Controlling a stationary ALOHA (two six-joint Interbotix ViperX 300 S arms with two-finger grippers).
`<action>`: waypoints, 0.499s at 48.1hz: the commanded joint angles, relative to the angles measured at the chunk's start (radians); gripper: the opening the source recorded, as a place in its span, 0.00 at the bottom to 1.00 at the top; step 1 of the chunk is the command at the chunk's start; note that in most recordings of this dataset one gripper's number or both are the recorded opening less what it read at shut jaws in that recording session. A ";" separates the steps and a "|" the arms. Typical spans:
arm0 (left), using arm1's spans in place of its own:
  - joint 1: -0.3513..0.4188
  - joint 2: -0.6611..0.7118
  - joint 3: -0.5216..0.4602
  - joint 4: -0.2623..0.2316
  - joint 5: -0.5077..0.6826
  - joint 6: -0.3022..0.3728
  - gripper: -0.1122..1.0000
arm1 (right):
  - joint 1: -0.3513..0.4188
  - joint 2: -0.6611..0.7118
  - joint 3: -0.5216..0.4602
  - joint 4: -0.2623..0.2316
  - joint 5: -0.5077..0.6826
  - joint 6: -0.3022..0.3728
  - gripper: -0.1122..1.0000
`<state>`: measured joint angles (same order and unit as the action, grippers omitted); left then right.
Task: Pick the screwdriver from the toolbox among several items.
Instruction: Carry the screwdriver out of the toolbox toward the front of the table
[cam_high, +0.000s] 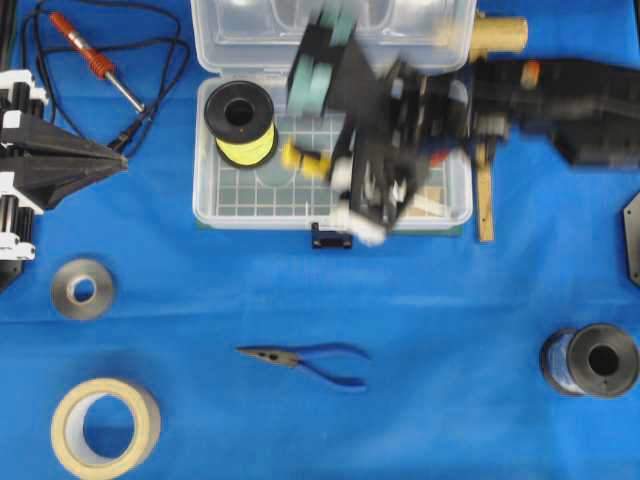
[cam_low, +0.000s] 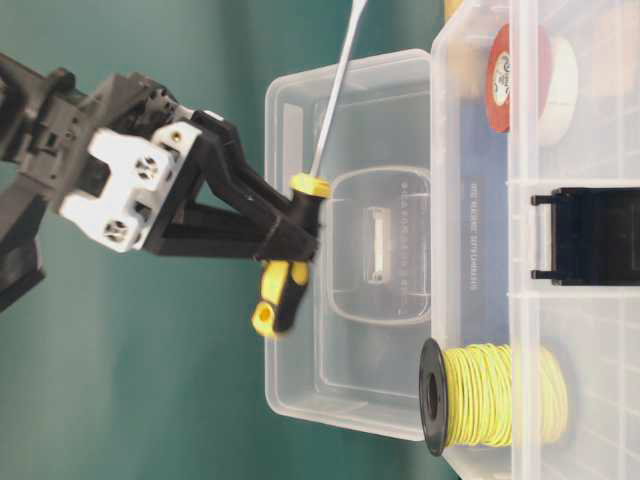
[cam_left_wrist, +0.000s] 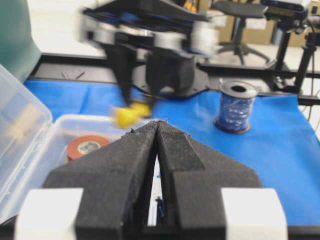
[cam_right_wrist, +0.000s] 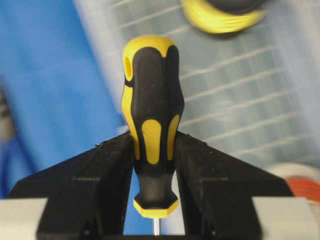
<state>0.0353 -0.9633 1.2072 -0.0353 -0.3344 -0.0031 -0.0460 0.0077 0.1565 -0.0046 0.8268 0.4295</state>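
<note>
My right gripper (cam_right_wrist: 154, 150) is shut on the yellow-and-black handle of the screwdriver (cam_right_wrist: 152, 115). It holds it lifted above the open clear toolbox (cam_high: 260, 195). In the table-level view the screwdriver (cam_low: 288, 270) is clear of the box wall (cam_low: 475, 250), in the gripper (cam_low: 297, 235). Its yellow handle end (cam_high: 303, 158) shows from overhead beside the blurred right gripper (cam_high: 330, 165). In the box are the yellow wire spool (cam_high: 240, 120) and the red tape (cam_low: 515, 75). My left gripper (cam_high: 122, 163) is shut and empty at the left edge; its tips (cam_left_wrist: 157, 125) point at the box.
A red-handled soldering iron (cam_high: 95, 60) with a black cord lies at the back left. Blue-handled pliers (cam_high: 310, 358) lie in front of the box. A grey roll (cam_high: 82, 288) and a masking tape roll (cam_high: 105, 425) sit front left, a blue wire spool (cam_high: 590, 362) front right, and a wooden mallet (cam_high: 485, 205) right of the box.
</note>
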 joint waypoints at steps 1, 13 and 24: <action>0.003 0.005 -0.011 0.000 -0.005 0.000 0.10 | 0.074 0.011 -0.032 -0.012 -0.043 0.031 0.34; 0.003 0.005 -0.011 0.000 -0.009 0.000 0.10 | 0.163 0.169 -0.048 -0.060 -0.104 0.127 0.34; 0.003 0.008 -0.008 0.000 -0.009 0.006 0.10 | 0.204 0.330 -0.078 -0.054 -0.169 0.149 0.34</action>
<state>0.0368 -0.9633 1.2103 -0.0353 -0.3344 0.0015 0.1350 0.3221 0.1181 -0.0614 0.6964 0.5768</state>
